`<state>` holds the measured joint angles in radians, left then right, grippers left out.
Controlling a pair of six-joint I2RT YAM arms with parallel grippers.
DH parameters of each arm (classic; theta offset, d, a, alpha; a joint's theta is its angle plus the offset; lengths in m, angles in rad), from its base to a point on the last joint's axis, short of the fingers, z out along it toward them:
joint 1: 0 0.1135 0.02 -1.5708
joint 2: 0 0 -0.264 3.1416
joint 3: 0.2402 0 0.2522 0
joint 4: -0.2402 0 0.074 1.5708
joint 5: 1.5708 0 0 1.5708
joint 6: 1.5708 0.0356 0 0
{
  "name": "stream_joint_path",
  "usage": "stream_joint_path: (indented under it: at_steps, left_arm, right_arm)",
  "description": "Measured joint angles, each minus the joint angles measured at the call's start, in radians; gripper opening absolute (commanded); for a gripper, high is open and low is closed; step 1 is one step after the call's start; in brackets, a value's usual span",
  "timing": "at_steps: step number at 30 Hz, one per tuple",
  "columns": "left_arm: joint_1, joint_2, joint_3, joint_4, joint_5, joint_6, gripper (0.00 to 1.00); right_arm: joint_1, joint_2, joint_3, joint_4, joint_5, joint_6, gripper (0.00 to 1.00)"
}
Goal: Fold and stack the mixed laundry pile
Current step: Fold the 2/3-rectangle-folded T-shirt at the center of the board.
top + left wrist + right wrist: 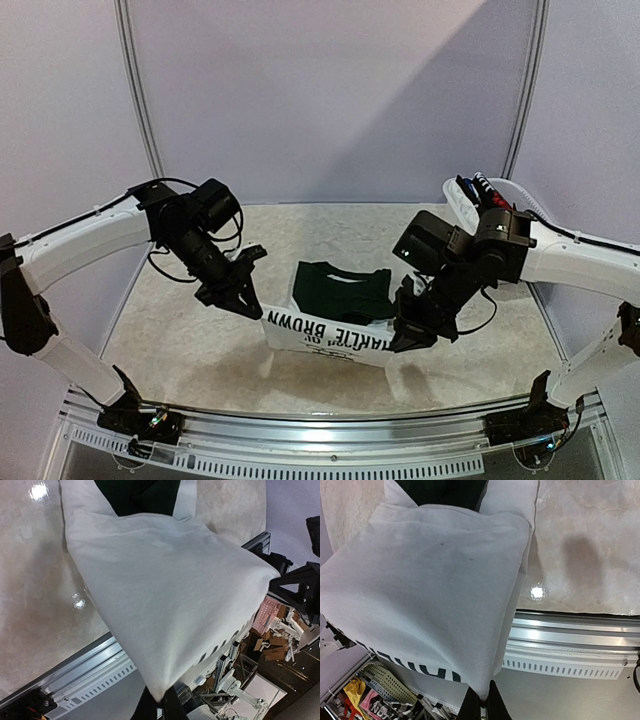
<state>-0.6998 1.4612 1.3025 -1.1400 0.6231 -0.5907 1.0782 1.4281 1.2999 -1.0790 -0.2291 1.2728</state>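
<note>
1. Tabletop (190,350): a pale, stone-patterned surface. A metal rail (330,425) runs along its 6 o'clock edge, where both arm bases are bolted.

2. White T-shirt (325,338): located at the centre of the tabletop, toward 6 o'clock. It is stretched as a band between the two tools. Its black print, "CHARLIE BROWN", reads upside down in the overhead view. Both wrist views show the gripped corners raised above the rail, with the cloth sloping away toward the tabletop at 12 o'clock. The cloth is doubled over along the edge nearest the right wrist camera.

3. Dark green garment (340,290): lies flat on the tabletop at 12 o'clock of the T-shirt. The two touch, and the white cloth overlaps the green near edge.

4. White tub (455,205): stands at the 2 o'clock corner of the tabletop, behind the right arm. It holds mixed clothes (480,188): striped, blue and red pieces show above the rim. Individual items cannot be told apart.

5. Left tool (256,310): positioned at the 9 o'clock end of the T-shirt. The fingers are closed tight, pinching a corner of the white cloth between them. The tool is clear of the tabletop.

6. Right tool (398,340): positioned at the 3 o'clock end of the T-shirt. The fingers are closed tight on the opposite corner, with only fabric thickness between them. The printed lettering runs along the hem just beside this grip.
</note>
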Motion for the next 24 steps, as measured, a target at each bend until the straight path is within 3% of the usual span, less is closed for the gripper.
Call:
stream_joint_path:
  at_steps: [14, 24]
  left_arm:
    - [0.062, 0.208, 0.233, -0.019, -0.055, 0.031, 0.00]
    - [0.089, 0.375, 0.475, -0.052, -0.118, 0.062, 0.00]
  right_arm:
    - [-0.157, 0.128, 0.167, -0.092, 0.081, -0.136, 0.00]
    - [-0.267, 0.277, 0.383, -0.201, 0.146, -0.289, 0.00]
